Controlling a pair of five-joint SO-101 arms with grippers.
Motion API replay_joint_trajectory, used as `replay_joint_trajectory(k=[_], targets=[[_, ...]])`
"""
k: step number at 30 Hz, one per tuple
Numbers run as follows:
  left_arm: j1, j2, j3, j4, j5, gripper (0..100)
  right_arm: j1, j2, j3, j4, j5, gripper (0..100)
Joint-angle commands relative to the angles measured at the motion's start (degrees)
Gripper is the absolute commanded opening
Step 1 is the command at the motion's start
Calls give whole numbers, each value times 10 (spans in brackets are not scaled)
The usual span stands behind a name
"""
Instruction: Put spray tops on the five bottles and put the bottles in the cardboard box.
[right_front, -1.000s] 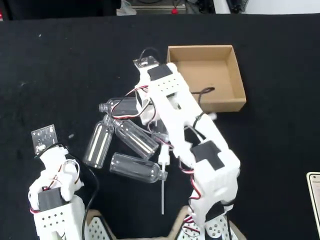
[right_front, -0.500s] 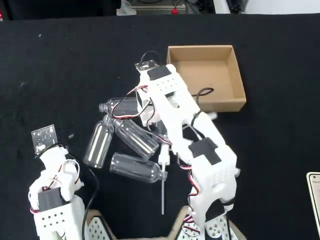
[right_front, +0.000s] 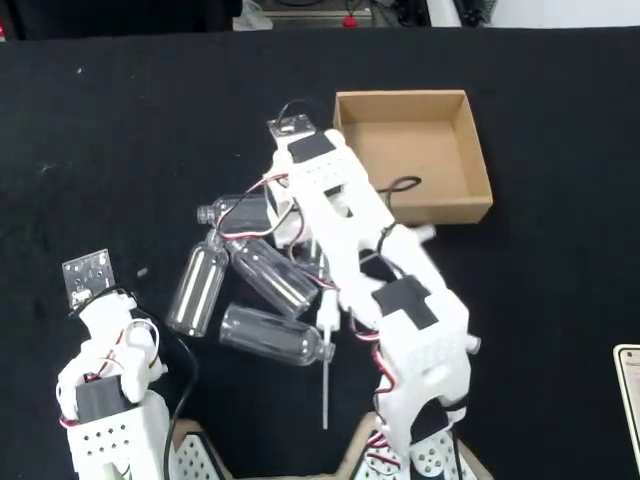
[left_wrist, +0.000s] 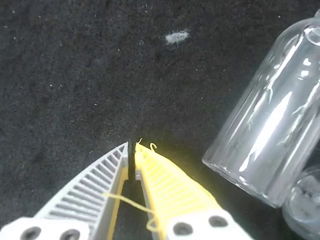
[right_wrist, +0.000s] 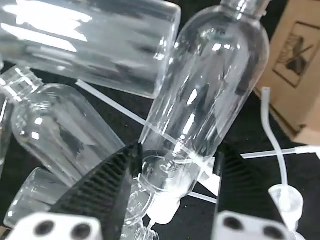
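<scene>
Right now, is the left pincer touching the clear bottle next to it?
Apart. The left wrist view shows bare black cloth between the left pincer and the clear bottle.

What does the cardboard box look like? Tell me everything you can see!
The brown cardboard box is shallow and squarish, with an open top and nothing inside. It sits flat on the black table, just beyond the heap of clear plastic bottles. A thin black cable from the white right arm loops over its near edge. One outer side bears a small printed drawing.
</scene>
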Motion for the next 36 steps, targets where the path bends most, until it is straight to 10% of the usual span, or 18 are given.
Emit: replay_joint_trajectory(k=[1, 17, 36], targets=[[0, -2, 11, 4, 5, 30, -12, -5, 7, -29, -4, 234], [0, -2, 11, 4, 5, 30, -12, -163, 203, -180, -5, 293], [0, -2, 11, 4, 5, 30, 36, -283, 178, -57, 47, 149]])
